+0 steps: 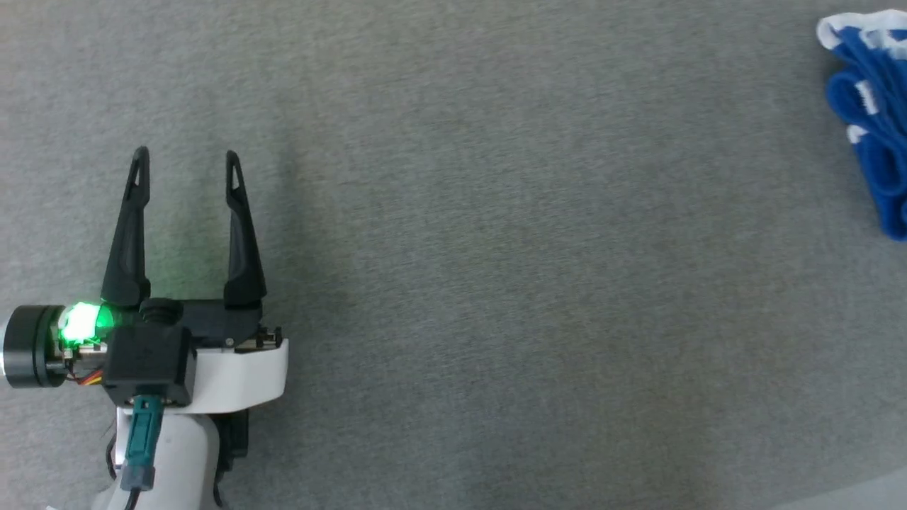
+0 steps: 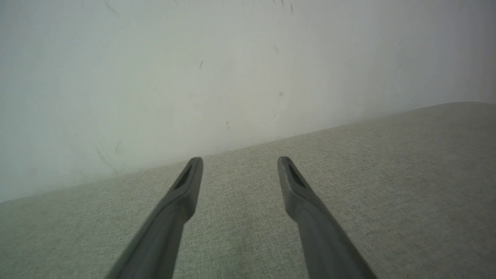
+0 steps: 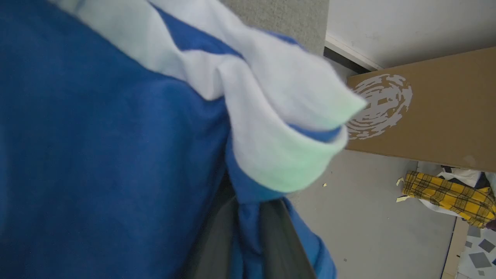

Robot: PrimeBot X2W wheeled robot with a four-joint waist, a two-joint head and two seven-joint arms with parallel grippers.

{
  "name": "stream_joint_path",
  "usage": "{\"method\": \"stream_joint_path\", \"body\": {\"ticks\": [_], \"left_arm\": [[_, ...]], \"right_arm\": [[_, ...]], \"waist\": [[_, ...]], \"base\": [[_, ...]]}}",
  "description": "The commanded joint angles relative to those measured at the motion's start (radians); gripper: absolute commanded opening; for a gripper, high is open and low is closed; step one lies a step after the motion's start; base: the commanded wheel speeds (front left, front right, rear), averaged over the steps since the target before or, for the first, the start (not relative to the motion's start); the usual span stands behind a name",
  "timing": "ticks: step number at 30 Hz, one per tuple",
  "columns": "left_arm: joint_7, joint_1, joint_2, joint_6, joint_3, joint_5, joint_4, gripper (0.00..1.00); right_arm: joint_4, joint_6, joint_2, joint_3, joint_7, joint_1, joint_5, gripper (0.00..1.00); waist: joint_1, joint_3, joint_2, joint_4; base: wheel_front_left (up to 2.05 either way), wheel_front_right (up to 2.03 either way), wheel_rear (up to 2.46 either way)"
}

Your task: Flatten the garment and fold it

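The blue shorts [image 1: 875,120] with white trim lie in folds at the far right edge of the head view. In the right wrist view the same blue cloth [image 3: 97,162] is pinched between my right gripper's [image 3: 248,217] two dark fingers, with white trim [image 3: 279,128] folded over above them. My left gripper [image 1: 186,159] stands open at the lower left over the grey table cover, with nothing between its fingers [image 2: 182,190], far from the shorts.
A grey fabric-covered table [image 1: 496,283] spreads across the head view. A pale wall [image 2: 193,77] rises behind its far edge. Off the table stand a brown cardboard box [image 3: 430,112] and a yellow plaid cloth [image 3: 445,193] on the floor.
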Motion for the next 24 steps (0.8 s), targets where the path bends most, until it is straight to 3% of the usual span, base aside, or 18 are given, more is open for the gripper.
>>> {"method": "stream_joint_path", "body": {"ticks": [1, 3, 4, 5, 10, 15, 20, 24], "left_arm": [[-0.005, -0.020, 0.005, 0.013, -0.005, 0.002, 0.000, 1.00], [-0.005, -0.018, 0.004, 0.021, -0.009, -0.003, 0.006, 1.00], [-0.005, -0.015, 0.004, 0.025, -0.011, -0.005, 0.009, 1.00], [-0.005, -0.012, 0.002, 0.029, -0.013, -0.008, 0.013, 1.00], [-0.005, 0.017, -0.011, 0.048, -0.019, -0.025, 0.033, 1.00], [-0.005, 0.069, -0.023, 0.060, -0.015, -0.040, 0.055, 1.00], [-0.005, 0.134, -0.034, 0.068, 0.000, -0.053, 0.078, 1.00], [-0.005, 0.174, -0.041, 0.062, 0.012, -0.061, 0.095, 1.00]], "right_arm": [[0.019, -0.002, 0.020, -0.005, 0.002, -0.004, 0.016, 0.00], [0.050, -0.002, 0.037, -0.008, 0.009, -0.002, 0.029, 0.00], [0.064, -0.002, 0.042, -0.008, 0.016, 0.001, 0.036, 0.25], [0.079, -0.002, 0.044, -0.013, 0.019, 0.001, 0.043, 1.00], [0.128, -0.002, 0.018, -0.028, -0.047, -0.009, 0.012, 1.00], [0.120, -0.002, -0.014, -0.056, -0.209, -0.016, -0.056, 1.00], [0.105, -0.002, 0.011, -0.141, -0.409, -0.012, -0.117, 1.00], [0.081, -0.002, 0.068, -0.235, -0.553, 0.004, -0.178, 1.00]], "waist": [[-0.0002, 0.005, 0.0000, 0.024], [-0.0002, -0.013, 0.0000, 0.026], [-0.0002, -0.025, 0.0000, 0.027], [-0.0002, -0.041, 0.0000, 0.028], [-0.0002, -0.140, 0.0000, 0.036], [-0.0002, -0.251, 0.0000, 0.045], [-0.0002, -0.348, 0.0000, 0.055], [-0.0002, -0.402, 0.0000, 0.069]], "base": [[0.00, 0.00, 0.00], [0.00, 0.00, 0.00], [0.00, 0.00, 0.00], [0.00, 0.00, 0.00], [0.00, 0.00, 0.00], [0.00, 0.00, 0.00], [0.00, 0.00, 0.00], [0.00, 0.00, 0.00]]}}
